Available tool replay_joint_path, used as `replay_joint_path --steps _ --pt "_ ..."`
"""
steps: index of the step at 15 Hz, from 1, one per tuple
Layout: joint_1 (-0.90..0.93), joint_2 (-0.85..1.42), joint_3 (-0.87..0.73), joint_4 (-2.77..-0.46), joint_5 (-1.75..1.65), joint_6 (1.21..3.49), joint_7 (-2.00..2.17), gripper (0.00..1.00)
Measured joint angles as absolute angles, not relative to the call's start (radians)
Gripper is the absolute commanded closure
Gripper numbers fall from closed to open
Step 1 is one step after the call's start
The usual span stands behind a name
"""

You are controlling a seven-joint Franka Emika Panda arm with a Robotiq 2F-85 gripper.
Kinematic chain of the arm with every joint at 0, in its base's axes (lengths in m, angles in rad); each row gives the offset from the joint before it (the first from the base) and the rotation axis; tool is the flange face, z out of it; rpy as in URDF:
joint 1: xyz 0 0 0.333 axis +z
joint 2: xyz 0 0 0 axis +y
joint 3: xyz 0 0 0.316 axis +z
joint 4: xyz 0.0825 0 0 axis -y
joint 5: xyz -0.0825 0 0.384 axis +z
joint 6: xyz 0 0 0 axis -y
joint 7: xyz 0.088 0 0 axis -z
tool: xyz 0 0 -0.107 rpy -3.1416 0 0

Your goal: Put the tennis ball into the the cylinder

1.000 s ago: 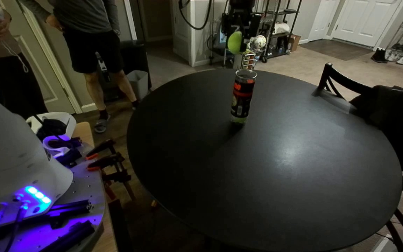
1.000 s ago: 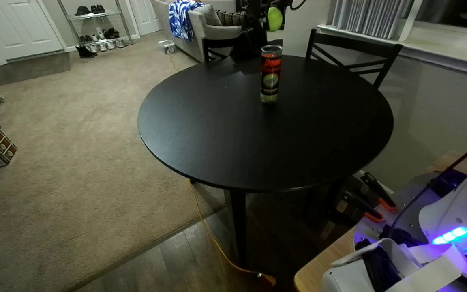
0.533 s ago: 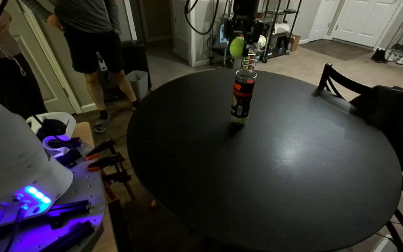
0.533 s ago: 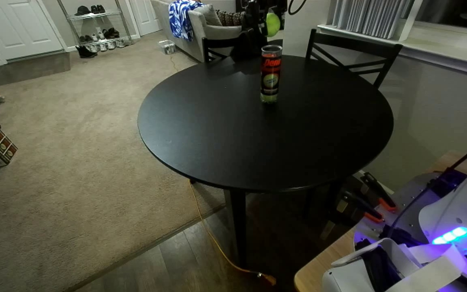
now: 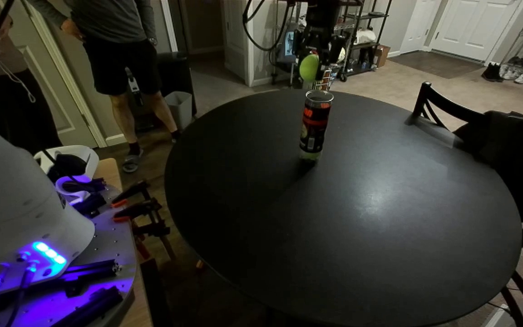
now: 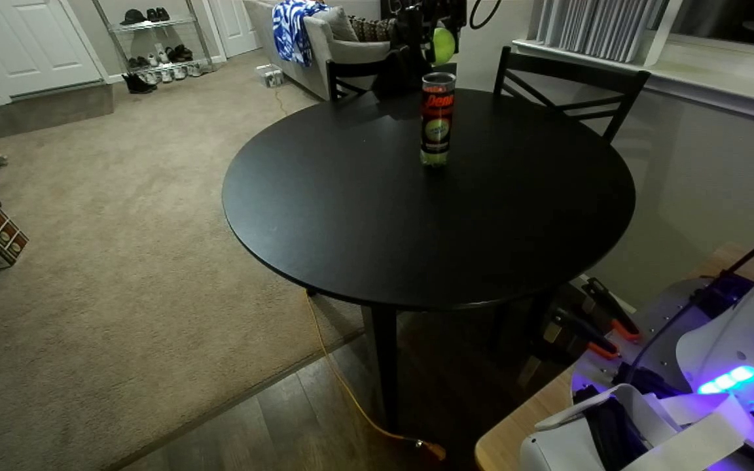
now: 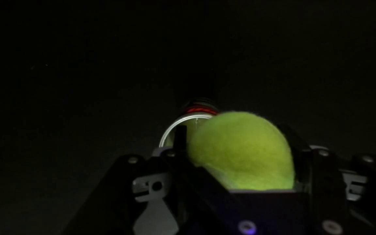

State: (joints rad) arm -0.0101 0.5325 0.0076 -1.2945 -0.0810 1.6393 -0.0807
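The tennis ball, yellow-green, is held in my gripper; it also shows in an exterior view and fills the middle of the wrist view. A black finger presses on each side of it. The cylinder is a dark, red-labelled clear can standing upright on the table, also in an exterior view. Its top is open. The ball is above the rim height and apart from the can. In the wrist view, the can shows up and left behind the ball, which hides part of its opening.
The round black table carries the can. Dark chairs stand at its edge. A person stands beyond the table. The robot base is on a separate stand with clamps.
My gripper has come down with the ball, nearer the height of the can's rim, and shifted slightly right in an exterior view. The can has not moved.
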Motion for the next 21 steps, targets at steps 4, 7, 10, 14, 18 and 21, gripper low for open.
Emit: replay_joint_path --steps 4,7,10,14,18,21 --pt "-0.019 0.544 0.008 -1.288 -0.080 1.639 -0.100 0.57" --pt "-0.019 0.565 0.008 -1.270 -0.080 1.640 -0.118 0.57" --pt "-0.019 0.589 0.008 -1.246 -0.080 1.640 -0.133 0.57" --pt "-0.023 0.610 0.008 -1.222 -0.080 1.639 -0.145 0.57" --pt "-0.027 0.624 0.008 -1.204 -0.080 1.639 -0.153 0.03" --pt "-0.035 0.632 0.007 -1.192 -0.080 1.639 -0.161 0.00"
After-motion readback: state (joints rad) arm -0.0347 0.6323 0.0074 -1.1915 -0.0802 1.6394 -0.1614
